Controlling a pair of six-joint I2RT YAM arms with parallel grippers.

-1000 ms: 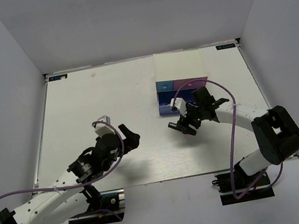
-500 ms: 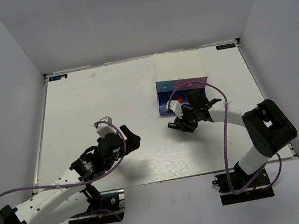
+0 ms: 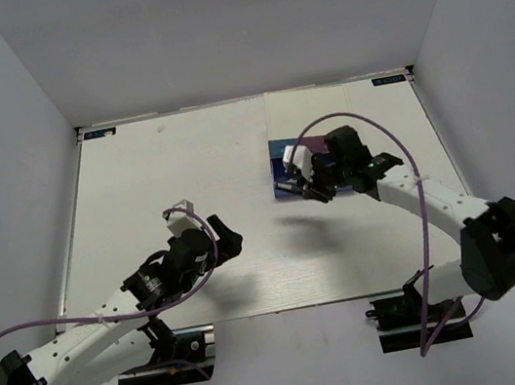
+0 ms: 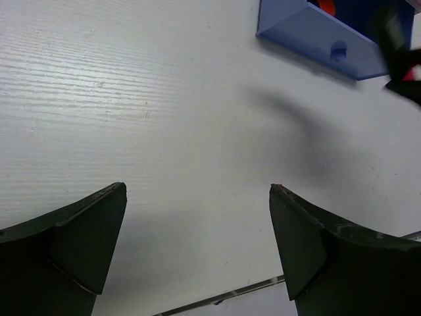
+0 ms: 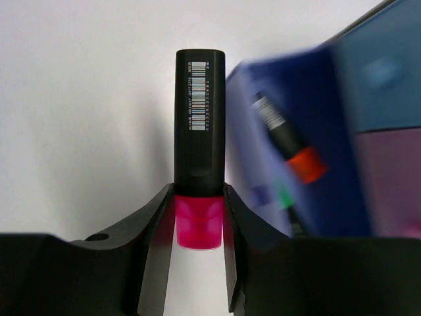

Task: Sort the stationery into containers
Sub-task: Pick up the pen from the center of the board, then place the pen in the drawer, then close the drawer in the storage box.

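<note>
My right gripper (image 5: pixel 197 192) is shut on the pink cap of a black marker (image 5: pixel 199 118), which points away from the wrist. In the top view the right gripper (image 3: pixel 302 185) hovers at the front of the open blue drawer (image 3: pixel 276 148) of the white-topped cabinet (image 3: pixel 308 110). The blue drawer (image 5: pixel 283 118) holds the orange-capped marker (image 5: pixel 291 150), and a green cap (image 5: pixel 284 196) shows beside it. The pink drawer (image 5: pixel 388 178) is behind it. My left gripper (image 4: pixel 197 189) is open and empty over bare table. The pink stubby item and the grey round piece are not visible.
The left gripper (image 3: pixel 224 240) sits at the table's middle, left of the cabinet. The blue drawer's front with its knob (image 4: pixel 338 50) shows at the top right of the left wrist view. White walls enclose the table (image 3: pixel 157 180) on three sides.
My right gripper has moved away from me and up, carrying the pink-capped marker from in front of the drawers to the blue drawer's front. The left arm has barely moved.
</note>
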